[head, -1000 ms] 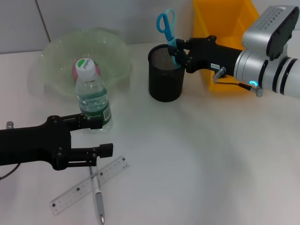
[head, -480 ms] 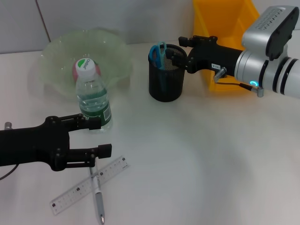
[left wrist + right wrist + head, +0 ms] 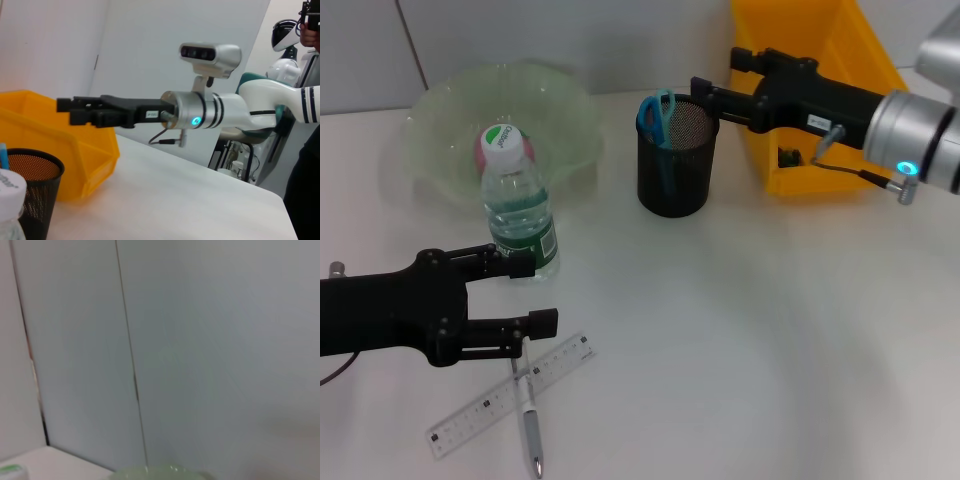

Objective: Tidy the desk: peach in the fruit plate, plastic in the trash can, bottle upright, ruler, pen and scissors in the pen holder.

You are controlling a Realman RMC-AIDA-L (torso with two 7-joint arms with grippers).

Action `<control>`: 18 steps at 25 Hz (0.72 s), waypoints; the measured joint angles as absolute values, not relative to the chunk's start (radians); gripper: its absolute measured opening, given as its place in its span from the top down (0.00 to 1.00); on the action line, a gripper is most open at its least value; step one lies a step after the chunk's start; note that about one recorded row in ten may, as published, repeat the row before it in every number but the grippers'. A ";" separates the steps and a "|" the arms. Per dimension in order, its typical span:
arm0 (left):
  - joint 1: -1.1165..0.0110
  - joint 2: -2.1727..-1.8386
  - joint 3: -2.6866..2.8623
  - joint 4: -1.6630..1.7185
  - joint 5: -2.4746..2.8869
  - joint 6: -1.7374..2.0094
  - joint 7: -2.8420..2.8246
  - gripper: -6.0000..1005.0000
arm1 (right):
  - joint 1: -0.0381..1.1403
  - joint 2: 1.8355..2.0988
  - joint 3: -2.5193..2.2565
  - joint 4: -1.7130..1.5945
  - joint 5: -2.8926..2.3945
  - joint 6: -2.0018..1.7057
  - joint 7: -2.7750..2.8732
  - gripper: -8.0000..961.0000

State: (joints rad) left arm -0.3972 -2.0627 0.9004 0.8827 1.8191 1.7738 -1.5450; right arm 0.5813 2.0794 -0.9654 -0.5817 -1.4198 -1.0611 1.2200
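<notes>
The blue-handled scissors (image 3: pixel 655 113) stand in the black mesh pen holder (image 3: pixel 675 165). My right gripper (image 3: pixel 718 75) is open and empty, just above and behind the holder's far right rim; it also shows in the left wrist view (image 3: pixel 70 110). The bottle (image 3: pixel 520 212) stands upright in front of the green fruit plate (image 3: pixel 555 105), which holds the peach (image 3: pixel 480 150). My left gripper (image 3: pixel 535 292) is open and empty, well above the table between the bottle and the clear ruler (image 3: pixel 480 408). The pen (image 3: pixel 529 415) lies across the ruler. No plastic waste shows on the table.
The yellow trash can (image 3: pixel 810 100) stands behind my right arm at the back right and shows in the left wrist view (image 3: pixel 55 145). The wall runs close behind the plate and the can. Bare white table lies at the front right.
The scissors have dropped from my right gripper into the pen holder. The right gripper has opened and drawn up and back to the right. The left arm has hardly moved.
</notes>
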 joint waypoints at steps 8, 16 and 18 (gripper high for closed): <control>-0.397 -2.062 0.900 0.884 1.819 1.780 -1.556 0.19 | 0.527 2.023 -0.967 -0.661 -1.504 -1.277 1.454 0.14; -0.399 -2.062 0.908 0.924 1.823 1.788 -1.585 0.19 | 0.528 1.982 -0.963 -0.802 -1.812 -1.512 1.710 0.14; -0.401 -2.063 0.910 0.927 1.826 1.787 -1.588 0.19 | 0.530 1.982 -0.963 -0.837 -1.886 -1.547 1.749 0.14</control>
